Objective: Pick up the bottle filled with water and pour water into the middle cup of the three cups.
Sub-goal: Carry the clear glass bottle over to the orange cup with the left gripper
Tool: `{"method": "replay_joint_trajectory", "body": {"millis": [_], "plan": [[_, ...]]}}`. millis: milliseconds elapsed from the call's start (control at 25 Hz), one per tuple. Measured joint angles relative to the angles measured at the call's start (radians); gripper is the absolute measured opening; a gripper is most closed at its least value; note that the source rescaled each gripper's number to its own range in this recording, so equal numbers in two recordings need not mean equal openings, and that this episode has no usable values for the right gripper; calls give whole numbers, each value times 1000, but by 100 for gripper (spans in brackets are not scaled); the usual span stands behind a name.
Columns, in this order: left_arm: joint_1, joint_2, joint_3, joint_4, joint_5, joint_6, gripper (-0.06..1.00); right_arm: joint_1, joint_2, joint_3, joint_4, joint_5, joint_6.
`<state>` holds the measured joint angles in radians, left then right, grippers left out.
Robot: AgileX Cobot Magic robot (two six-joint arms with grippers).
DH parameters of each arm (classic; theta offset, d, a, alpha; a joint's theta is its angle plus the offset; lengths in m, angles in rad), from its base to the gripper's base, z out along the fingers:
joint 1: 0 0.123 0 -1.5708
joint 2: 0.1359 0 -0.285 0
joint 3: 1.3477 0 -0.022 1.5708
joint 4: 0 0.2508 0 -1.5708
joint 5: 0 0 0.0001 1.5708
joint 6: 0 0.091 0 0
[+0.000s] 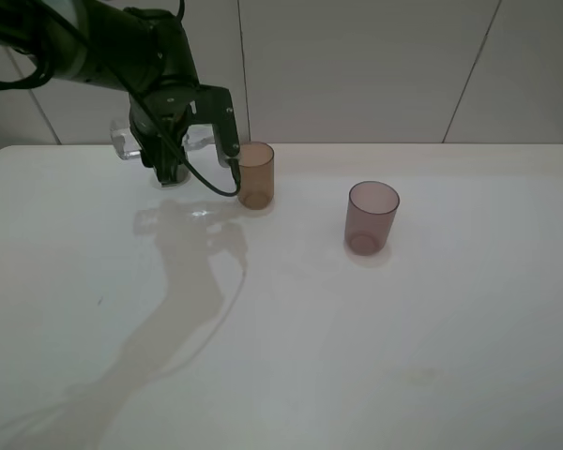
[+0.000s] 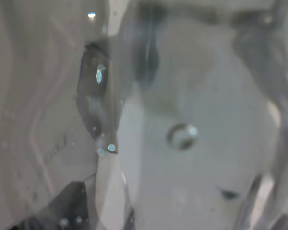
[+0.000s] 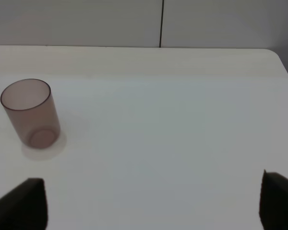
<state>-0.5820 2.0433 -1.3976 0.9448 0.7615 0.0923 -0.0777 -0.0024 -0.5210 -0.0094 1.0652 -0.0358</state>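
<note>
**A:** Which step is this?

**B:** The pour, I judge. In the upper left of the high view the left gripper (image 1: 174, 150) is clamped on the small clear colourless bottle (image 1: 124, 141). The bottle is held up off the white table (image 1: 375, 356) and tipped well over. One end points towards the translucent amber tumbler (image 1: 255, 174), the middle cup, just beside it.

**A:** And the other arm?

**B:** The right gripper (image 3: 151, 199) hangs with its dark fingertips wide apart at the lower corners of its own view, nothing between them. The mauve-purple tumbler (image 1: 371, 217) stands well apart, right of centre.

**A:** What does the next move call for?

**B:** Probably holding the neck over the amber rim and tipping slowly, so the water falls inside and not on the table. After that, righting the bottle.

**A:** What can't you make out?

**B:** The water itself: no stream shows, nor any level in the amber cup. The left wrist view is a blur of clear plastic with a bubble or drop in it. I cannot find the third cup, the smoky grey tumbler; the arm may hide it. I also cannot tell whether the neck is truly above the rim.
</note>
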Motion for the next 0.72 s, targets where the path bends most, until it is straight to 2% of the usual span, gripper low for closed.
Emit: {"method": "replay_joint_trajectory", "body": {"millis": [280, 720], "plan": [[-18, 26, 0, 23, 10, 48, 1, 0, 0, 0, 0, 0, 0], [-18, 33, -36, 69, 27, 57, 1, 0, 0, 0, 0, 0, 0]]}}
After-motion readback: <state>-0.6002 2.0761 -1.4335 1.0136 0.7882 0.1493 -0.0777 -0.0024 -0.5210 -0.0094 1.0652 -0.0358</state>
